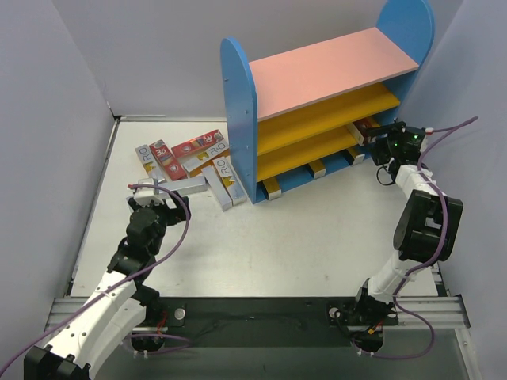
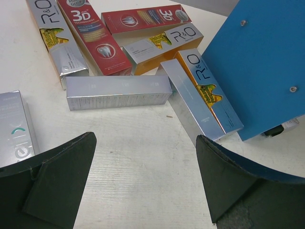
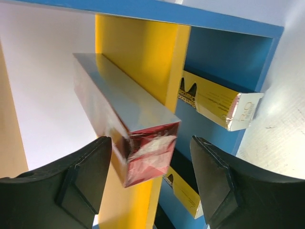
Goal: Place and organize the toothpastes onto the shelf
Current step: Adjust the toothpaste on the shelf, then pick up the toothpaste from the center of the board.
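Several toothpastes (image 1: 190, 158) lie in a loose pile on the table left of the shelf (image 1: 238, 119). In the left wrist view I see a silver box (image 2: 119, 92), an orange-sided R&O box (image 2: 205, 90) and a red 3D box (image 2: 93, 36). My left gripper (image 1: 153, 190) (image 2: 145, 138) is open and empty just in front of the pile. My right gripper (image 1: 382, 136) (image 3: 150, 140) is open at the shelf's right end. A silver box with a red end (image 3: 143, 143) rests on a yellow board between its fingers; the right finger stands apart from it.
Yellow-sided boxes (image 3: 214, 102) lie on the shelf's blue bottom level, their ends showing at the front (image 1: 272, 188). The shelf's blue side panel (image 2: 262, 62) stands right of the pile. White walls close in the table on both sides and at the back.
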Motion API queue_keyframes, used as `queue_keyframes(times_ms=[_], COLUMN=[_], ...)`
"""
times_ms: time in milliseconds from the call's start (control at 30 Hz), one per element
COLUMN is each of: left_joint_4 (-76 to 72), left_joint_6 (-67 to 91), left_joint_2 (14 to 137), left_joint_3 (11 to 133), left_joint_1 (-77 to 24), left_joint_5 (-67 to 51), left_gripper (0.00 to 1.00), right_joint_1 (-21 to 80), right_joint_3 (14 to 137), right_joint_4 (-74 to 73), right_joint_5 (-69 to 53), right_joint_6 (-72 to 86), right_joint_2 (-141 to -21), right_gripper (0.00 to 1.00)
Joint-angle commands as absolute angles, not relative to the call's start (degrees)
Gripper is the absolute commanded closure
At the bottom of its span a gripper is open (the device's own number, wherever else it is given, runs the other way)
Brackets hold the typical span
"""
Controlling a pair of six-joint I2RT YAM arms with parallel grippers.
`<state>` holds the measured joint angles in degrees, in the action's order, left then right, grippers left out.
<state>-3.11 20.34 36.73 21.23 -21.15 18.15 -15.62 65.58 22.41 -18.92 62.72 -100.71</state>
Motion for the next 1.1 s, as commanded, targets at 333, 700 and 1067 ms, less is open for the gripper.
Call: queue_keyframes(times_ms=[333,700,1067], left_joint_4=[-4.4,-0.1,10.2], left_joint_6=[20.5,22.9,21.9], left_joint_2=[36.6,49.3,75.0], left_joint_3=[23.9,35.3,61.2], left_joint_1=[-21.1,-20.0,-12.4], left_joint_5=[17.4,19.9,23.2], left_gripper=[0.03,0.03,0.03], right_joint_1=[-17.4,-17.4,-4.6], right_joint_3=[67.2,57.5,45.5], right_joint_4=[20.6,-1.6,-18.7], right_joint_5=[-25.1,-26.6,-19.2], right_joint_6=[58.6,43.7,28.8], right_joint_2=[-91.9,-73.1,-53.4], right_gripper=[0.10,0.00,0.00])
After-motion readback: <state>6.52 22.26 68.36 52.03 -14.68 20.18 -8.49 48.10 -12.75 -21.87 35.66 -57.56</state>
